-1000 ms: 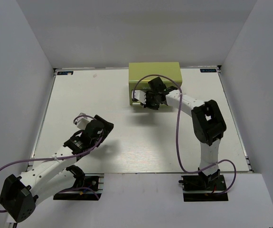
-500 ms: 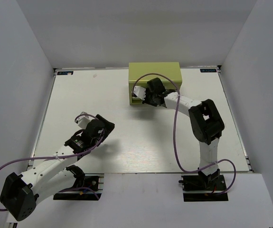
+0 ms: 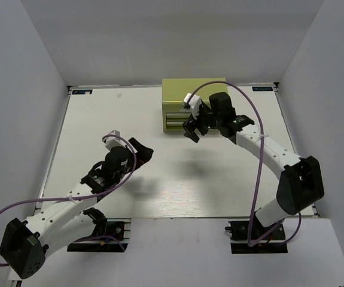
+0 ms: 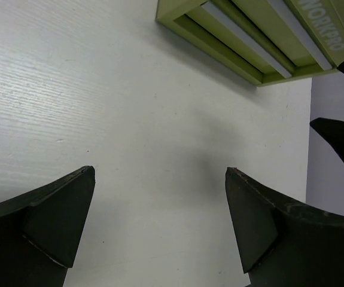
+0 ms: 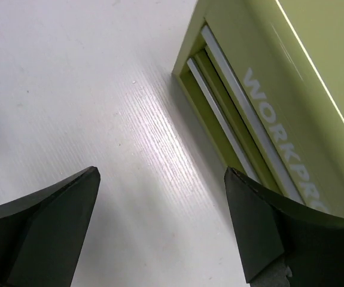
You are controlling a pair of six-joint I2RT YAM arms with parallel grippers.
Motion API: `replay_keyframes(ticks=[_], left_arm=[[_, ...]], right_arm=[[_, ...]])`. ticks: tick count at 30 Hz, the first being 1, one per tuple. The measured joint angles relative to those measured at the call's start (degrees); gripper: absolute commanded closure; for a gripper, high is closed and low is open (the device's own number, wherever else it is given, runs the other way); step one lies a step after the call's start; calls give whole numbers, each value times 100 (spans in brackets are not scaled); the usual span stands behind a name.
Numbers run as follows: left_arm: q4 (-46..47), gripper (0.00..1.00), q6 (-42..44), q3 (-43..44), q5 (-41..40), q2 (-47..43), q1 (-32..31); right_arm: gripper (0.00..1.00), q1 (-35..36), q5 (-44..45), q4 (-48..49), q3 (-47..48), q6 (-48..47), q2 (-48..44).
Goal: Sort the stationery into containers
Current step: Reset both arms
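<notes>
both end effectors [image 4: 160,221] [image 5: 163,224] open, empty

My left arm [image 3: 64,209] and right arm [image 3: 271,154] are white links with bulky black joints; a purple cable [image 3: 257,179] loops along each. My fingers [image 4: 46,224] are matte black wedges.

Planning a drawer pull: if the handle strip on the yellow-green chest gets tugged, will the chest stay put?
The chest looks small, so it may slide on the smooth white table when tugged. Low and wide, it seems unlikely to tip. Its thin silver handle strips look smooth, possibly slippery to grip.
</notes>
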Motion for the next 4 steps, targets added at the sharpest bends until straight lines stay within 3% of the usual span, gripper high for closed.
replay_keyframes(ticks=[4], left_arm=[[76, 0, 442, 269, 162, 258, -9]], right_arm=[[10, -37, 275, 282, -267, 675, -238]])
